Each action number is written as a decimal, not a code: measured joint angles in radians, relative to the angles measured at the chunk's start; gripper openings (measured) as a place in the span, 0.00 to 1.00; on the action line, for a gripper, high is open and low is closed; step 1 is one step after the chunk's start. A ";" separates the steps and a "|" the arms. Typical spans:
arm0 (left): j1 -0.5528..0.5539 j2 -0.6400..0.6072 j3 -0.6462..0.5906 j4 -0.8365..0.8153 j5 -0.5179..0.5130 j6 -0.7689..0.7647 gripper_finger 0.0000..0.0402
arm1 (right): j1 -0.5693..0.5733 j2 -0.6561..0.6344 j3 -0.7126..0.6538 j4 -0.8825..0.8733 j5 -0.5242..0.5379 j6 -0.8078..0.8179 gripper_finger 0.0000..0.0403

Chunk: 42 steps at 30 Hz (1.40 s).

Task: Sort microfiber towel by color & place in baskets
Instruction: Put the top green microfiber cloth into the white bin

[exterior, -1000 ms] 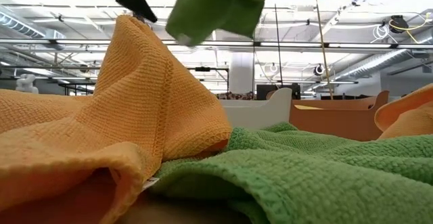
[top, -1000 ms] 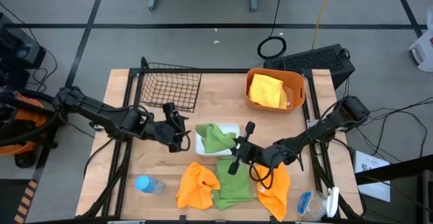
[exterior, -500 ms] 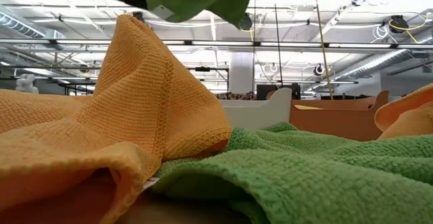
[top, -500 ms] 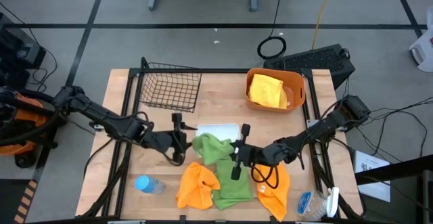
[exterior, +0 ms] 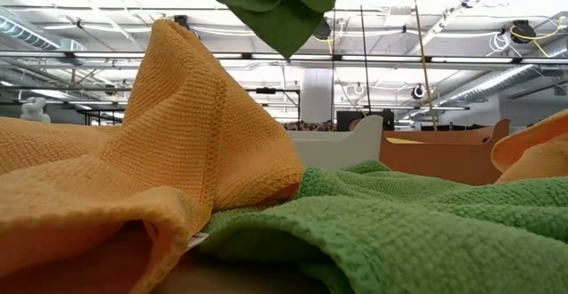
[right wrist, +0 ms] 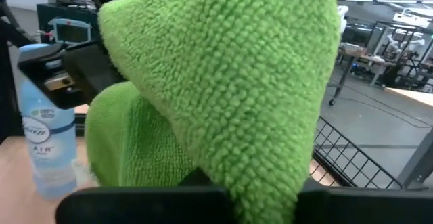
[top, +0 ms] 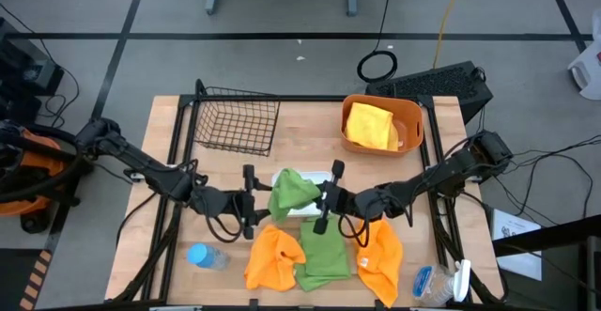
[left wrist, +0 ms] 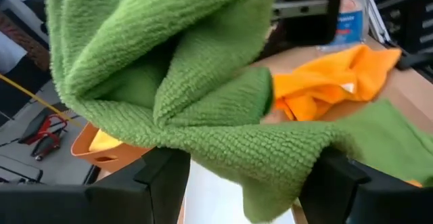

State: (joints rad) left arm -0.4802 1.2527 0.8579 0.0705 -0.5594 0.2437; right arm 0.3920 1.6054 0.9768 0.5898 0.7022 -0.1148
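High view: I log a green towel [top: 293, 191] held up over the white tray [top: 315, 209], about mid-tabletop. Right claw [top: 324, 198] is pressed together on that towel's right side. Left claw [top: 250, 202] sits just beside the towel's left side, fingers spread; can't tell if it touches the cloth. Black wire basket [top: 235, 120] at far edge, left of ctr, nothing in it that I can see. Orange tub [top: 382, 125] at far edge, right of ctr, w/ a yellow towel [top: 369, 126] inside. Along near edge: orange towel [top: 275, 256], second green towel [top: 325, 259] touching it, another orange towel [top: 380, 253] to the right. Blue-capped bottle [top: 207, 255] lies near the near-left corner.

Low view: held green towel [exterior: 271, 5] hangs above; orange towel [exterior: 133, 161] fills the left foreground, flat green towel [exterior: 399, 223] the right. White tray [exterior: 337, 147] and orange tub [exterior: 435, 152] behind.

Left wrist view: green towel [left wrist: 176, 82] fills frame between spread fingers [left wrist: 161, 176]; orange towel [left wrist: 331, 82] beyond it.

Right wrist view: green towel [right wrist: 230, 82] bunched right in front of the lens; bottle [right wrist: 46, 143] upright in frame, wire basket [right wrist: 352, 163] beyond.
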 joint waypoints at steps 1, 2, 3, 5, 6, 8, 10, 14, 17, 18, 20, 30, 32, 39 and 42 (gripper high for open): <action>0.006 0.004 0.000 0.011 -0.001 0.001 0.59 | 0.000 0.000 0.000 -0.007 -0.001 0.006 0.02; 0.012 0.006 0.000 0.021 -0.002 0.003 0.59 | 0.001 0.000 0.000 -0.019 -0.002 0.020 0.02; 0.019 0.006 0.000 0.036 -0.003 0.008 0.59 | 0.001 0.000 0.000 -0.034 -0.002 0.037 0.02; 0.031 0.005 0.000 0.068 -0.005 0.022 0.59 | 0.000 0.000 0.000 -0.068 -0.007 0.077 0.02; 0.037 0.005 0.000 0.082 -0.005 0.028 0.59 | 0.000 0.000 0.000 -0.082 -0.022 0.096 0.03; 0.049 0.005 0.000 0.107 -0.005 0.034 0.59 | 0.000 0.000 0.000 -0.102 -0.056 0.155 0.05; 0.060 0.005 0.000 0.131 -0.005 0.047 0.59 | -0.007 0.000 0.000 -0.110 -0.084 0.207 0.10; 0.088 0.025 0.000 0.140 -0.002 0.054 0.59 | -0.011 0.001 0.000 -0.096 -0.122 0.243 0.26; 0.103 0.045 0.000 0.148 -0.001 0.056 0.59 | -0.013 0.001 0.000 -0.091 -0.147 0.255 0.39; 0.107 0.052 0.000 0.151 0.000 0.058 0.59 | -0.013 0.001 0.000 -0.090 -0.157 0.259 0.43; 0.110 0.063 0.000 0.164 0.002 0.062 0.59 | -0.013 0.001 0.000 -0.089 -0.158 0.269 0.51; 0.113 0.066 0.000 0.204 0.023 0.086 0.59 | -0.030 0.001 0.000 -0.085 -0.185 0.277 0.69; 0.113 0.066 0.000 0.205 0.055 0.084 0.59 | -0.038 0.001 0.000 -0.084 -0.186 0.279 0.66; 0.113 0.066 0.000 0.209 0.063 0.104 0.59 | -0.053 0.001 0.000 -0.079 -0.198 0.276 0.40; 0.113 0.066 0.000 0.208 0.084 0.106 0.59 | -0.058 0.002 0.000 -0.079 -0.239 0.270 0.22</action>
State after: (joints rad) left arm -0.3668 1.3186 0.8581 0.2786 -0.4751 0.3500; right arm 0.3336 1.6070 0.9768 0.5110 0.4629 0.1551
